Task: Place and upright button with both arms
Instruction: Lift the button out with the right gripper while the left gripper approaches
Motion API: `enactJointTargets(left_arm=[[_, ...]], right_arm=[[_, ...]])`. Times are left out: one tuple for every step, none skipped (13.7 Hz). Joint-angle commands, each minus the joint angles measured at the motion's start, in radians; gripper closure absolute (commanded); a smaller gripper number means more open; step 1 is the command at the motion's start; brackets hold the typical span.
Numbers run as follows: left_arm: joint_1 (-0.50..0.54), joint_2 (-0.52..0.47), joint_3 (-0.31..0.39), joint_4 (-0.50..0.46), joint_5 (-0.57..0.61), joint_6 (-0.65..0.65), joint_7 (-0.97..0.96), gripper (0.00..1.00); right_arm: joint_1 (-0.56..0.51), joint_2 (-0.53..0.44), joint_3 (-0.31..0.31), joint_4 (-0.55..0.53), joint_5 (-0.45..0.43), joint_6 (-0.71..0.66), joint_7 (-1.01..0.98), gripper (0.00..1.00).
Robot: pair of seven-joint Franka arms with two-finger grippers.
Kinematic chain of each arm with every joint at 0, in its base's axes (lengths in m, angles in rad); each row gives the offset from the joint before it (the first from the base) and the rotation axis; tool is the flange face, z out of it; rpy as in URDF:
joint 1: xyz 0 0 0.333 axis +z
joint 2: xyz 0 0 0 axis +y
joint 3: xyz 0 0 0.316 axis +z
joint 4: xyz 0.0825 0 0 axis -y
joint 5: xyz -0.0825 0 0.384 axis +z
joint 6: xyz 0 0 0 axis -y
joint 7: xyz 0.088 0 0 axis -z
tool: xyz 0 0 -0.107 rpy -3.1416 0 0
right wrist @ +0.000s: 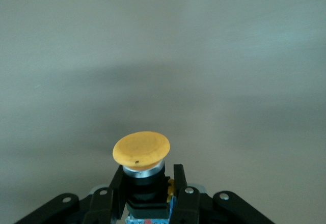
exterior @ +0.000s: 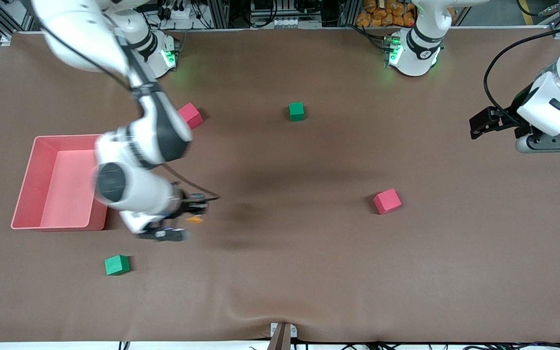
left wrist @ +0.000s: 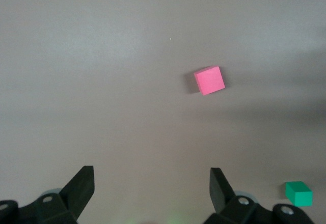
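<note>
Button (right wrist: 141, 155) held in my right pincer (right wrist: 147, 193), whose jaws are clamped together on its black body. In the right wrist view the round orange cap sticks out beside the fingertips, so the button's long axis runs across the fingers, cap out to the side, body buried between them. From the front camera I see the right pincer (exterior: 190, 214) up over the brown surface (exterior: 309, 272), beside the pink tray (exterior: 56, 182) and toward the right arm's end; the orange cap (exterior: 195, 219) shows as a small blurred dot at its tip. The arm looks smeared, so I judge it is in motion.

My left pincer (exterior: 479, 125) hangs over the surface at the left arm's end, jaws spread wide and empty; this arm waits. Its wrist view shows both fingertips (left wrist: 84, 183) apart above bare cloth, with a red cube (left wrist: 209, 80) and a green cube (left wrist: 298, 193) in sight.

As I read it, the move ahead depends on this: the button is carried lying across the fingers, not standing on its base, and it is well apart from the left pincer, with the right arm the only one near it. Setting it down cap-up will probably need the left arm brought in.

Other cubes lie scattered: red (exterior: 190, 115), green (exterior: 296, 111), red (exterior: 387, 201), green (exterior: 116, 265).
</note>
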State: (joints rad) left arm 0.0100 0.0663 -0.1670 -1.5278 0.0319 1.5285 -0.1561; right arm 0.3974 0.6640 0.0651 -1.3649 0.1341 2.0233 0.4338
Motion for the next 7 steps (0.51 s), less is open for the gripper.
enactJointTargets(left_arm=[[-0.010, 0.009, -0.005, 0.002, -0.007, -0.007, 0.006, 0.00], [-0.010, 0.021, -0.006, 0.002, -0.007, -0.005, 0.004, 0.00], [-0.013, 0.035, -0.006, 0.002, -0.007, -0.004, 0.006, 0.00], [-0.021, 0.061, -0.006, 0.003, -0.007, -0.001, 0.006, 0.00], [-0.024, 0.088, -0.006, 0.005, -0.006, 0.004, 0.006, 0.00], [-0.030, 0.120, -0.006, 0.005, -0.007, 0.021, 0.006, 0.00], [-0.036, 0.145, -0.006, 0.005, -0.007, 0.024, 0.006, 0.00]], right_arm=[[0.116, 0.101, -0.016, 0.055, 0.019, 0.076, 0.060, 1.00], [0.151, 0.127, -0.015, 0.055, 0.019, 0.104, 0.101, 1.00], [0.194, 0.147, -0.016, 0.055, 0.019, 0.132, 0.146, 1.00], [0.227, 0.166, -0.016, 0.055, 0.019, 0.167, 0.189, 1.00], [0.257, 0.184, -0.016, 0.055, 0.019, 0.202, 0.224, 1.00], [0.280, 0.204, -0.015, 0.055, 0.019, 0.227, 0.246, 1.00], [0.306, 0.219, -0.016, 0.055, 0.018, 0.241, 0.259, 1.00]])
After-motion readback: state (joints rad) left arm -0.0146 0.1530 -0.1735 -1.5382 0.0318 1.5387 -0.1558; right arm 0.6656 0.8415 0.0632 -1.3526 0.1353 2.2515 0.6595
